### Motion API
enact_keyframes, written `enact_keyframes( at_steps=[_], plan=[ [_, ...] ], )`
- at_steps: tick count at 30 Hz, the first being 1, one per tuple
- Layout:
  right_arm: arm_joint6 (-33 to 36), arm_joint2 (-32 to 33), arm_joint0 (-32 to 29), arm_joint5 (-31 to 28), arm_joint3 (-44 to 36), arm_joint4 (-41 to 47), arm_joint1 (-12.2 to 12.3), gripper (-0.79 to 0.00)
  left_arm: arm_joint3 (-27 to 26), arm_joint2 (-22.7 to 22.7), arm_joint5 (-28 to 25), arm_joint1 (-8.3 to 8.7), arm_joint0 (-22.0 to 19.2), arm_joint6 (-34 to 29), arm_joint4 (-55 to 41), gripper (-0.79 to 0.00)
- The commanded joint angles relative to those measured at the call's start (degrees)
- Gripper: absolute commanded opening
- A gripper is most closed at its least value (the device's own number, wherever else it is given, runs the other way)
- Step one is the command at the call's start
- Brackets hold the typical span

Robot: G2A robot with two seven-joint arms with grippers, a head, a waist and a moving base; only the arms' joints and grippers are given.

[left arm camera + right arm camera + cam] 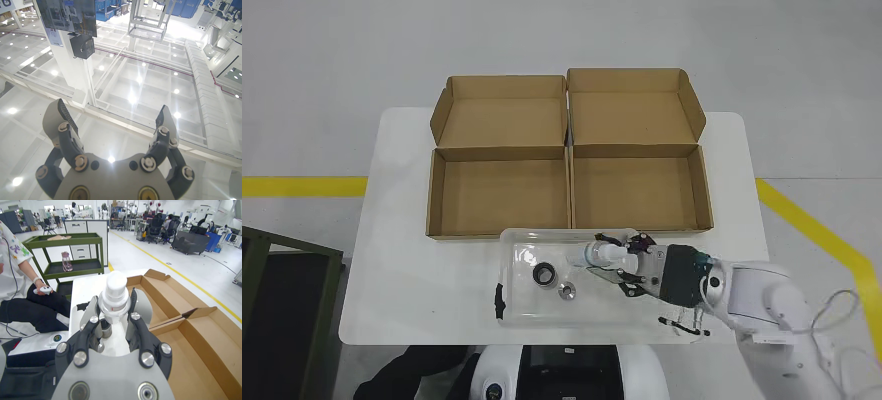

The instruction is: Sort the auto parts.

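Right gripper fingers clamped the white stepped part above the clear bin; carrying it level seemed wise.

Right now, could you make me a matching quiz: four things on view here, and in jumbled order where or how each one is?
Things:
1. white part
2. ring
3. left gripper
4. tray

Places or states:
a. open, facing the ceiling
b. clear, on the table
c. clamped in the right gripper
d. lying loose in the tray

Pairs: 1-c, 2-d, 3-a, 4-b.
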Motion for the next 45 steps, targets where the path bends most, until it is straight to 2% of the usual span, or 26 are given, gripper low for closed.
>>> enact_keyframes(
  at_steps=[1,9,20,27,45],
  plan=[
    [-0.7,0.8,0.1,0.1,-0.2,2.3,0.1,-0.785,0.0,0.0,0.0,0.0,0.0,0.0,0.0,0.0],
    [-1.8,3.8,1.4,0.8,-1.6,10.5,0.4,-0.785,0.0,0.0,0.0,0.0,0.0,0.0,0.0,0.0],
    [-3.0,8.7,1.7,0.3,-4.1,15.9,1.0,-0.785,0.0,0.0,0.0,0.0,0.0,0.0,0.0,0.0],
    [-5.1,9.5,2.8,0.3,-4.5,19.9,1.0,-0.785,0.0,0.0,0.0,0.0,0.0,0.0,0.0,0.0],
    [-7.2,7.7,4.7,4.1,-3.4,20.1,0.6,-0.785,0.0,0.0,0.0,0.0,0.0,0.0,0.0,0.0]
  ],
)
